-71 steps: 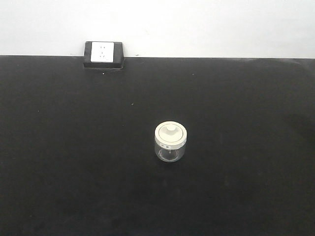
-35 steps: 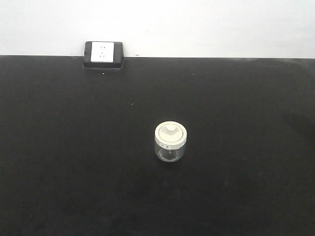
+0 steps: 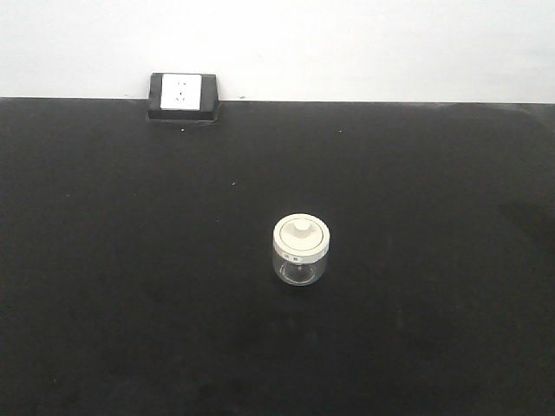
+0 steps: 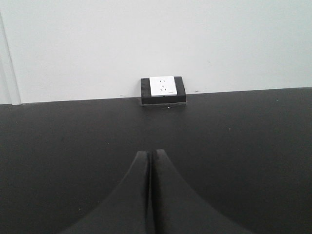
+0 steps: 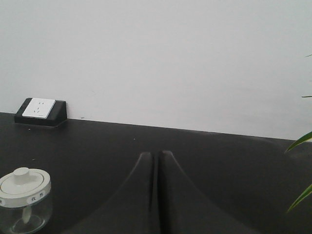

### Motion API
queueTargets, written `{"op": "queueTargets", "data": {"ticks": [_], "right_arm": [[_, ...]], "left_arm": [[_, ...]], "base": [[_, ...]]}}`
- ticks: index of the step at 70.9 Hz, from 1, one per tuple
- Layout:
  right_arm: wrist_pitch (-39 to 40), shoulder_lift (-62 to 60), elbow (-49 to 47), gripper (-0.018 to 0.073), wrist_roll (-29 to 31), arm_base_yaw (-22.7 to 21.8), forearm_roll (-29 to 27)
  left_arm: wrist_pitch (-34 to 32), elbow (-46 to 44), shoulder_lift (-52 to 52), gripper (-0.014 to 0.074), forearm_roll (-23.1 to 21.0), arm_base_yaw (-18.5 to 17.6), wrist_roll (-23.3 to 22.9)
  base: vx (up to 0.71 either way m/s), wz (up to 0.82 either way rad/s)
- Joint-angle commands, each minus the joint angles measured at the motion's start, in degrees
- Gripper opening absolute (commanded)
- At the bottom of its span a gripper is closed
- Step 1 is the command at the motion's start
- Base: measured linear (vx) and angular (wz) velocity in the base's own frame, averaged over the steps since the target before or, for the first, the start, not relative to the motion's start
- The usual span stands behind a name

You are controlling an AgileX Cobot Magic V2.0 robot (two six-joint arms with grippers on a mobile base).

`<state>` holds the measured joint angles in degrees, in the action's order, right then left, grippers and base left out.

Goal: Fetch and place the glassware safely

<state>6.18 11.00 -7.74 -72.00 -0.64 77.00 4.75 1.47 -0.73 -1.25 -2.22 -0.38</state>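
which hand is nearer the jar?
Right, likely. The jar shows at the lower left of the right hand's view; the left hand's view shows no jar, only the socket.

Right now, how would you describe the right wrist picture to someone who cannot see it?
A small clear glass jar with a cream knobbed lid sits at lower left on a black table. The shut right gripper points toward a white wall, with a wall socket box far left.
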Motion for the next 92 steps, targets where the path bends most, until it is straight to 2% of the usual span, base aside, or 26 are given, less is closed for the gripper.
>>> {"op": "queueTargets", "data": {"ticks": [1,12,92], "right_arm": [[0.94,0.35,-1.56,-0.0001,0.60,-0.28,0.17],[0.84,0.35,-1.56,-0.0001,0.60,-0.28,0.17],[0.62,0.35,-1.56,-0.0001,1.11,-0.28,-0.81]], "left_arm": [[-3.85,1.85,-0.72,-0.0007,0.04,-0.42,-0.22],[-1.86,1.79,-0.66,-0.0007,0.04,-0.42,-0.22],[-1.86,1.79,-0.66,-0.0007,0.04,-0.42,-0.22]], "base": [[0.00,0.00],[0.00,0.00],[0.00,0.00]]}}
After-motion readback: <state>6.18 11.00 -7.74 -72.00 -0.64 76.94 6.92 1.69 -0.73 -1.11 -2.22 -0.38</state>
